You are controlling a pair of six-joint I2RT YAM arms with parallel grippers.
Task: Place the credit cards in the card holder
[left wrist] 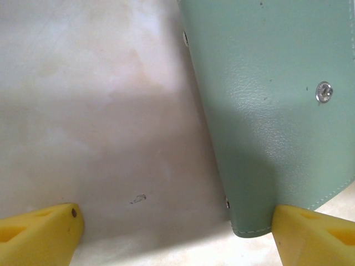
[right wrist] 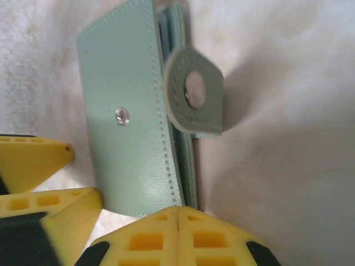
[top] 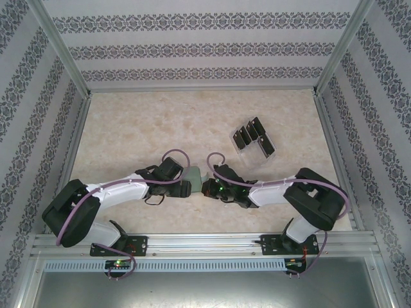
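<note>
The card holder lies folded on the desk, credit cards well apart; left pincer gapes beside it, right pincer pressed together at its edge; best brace one side, then pry it open.

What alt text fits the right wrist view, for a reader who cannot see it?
A folded sage-green card holder is seen against the pale table, its snap tab unfastened and sticking out to the right. The right gripper, yellow fingers pressed shut, meets the holder's near edge, with more yellow finger parts at lower left.
</note>
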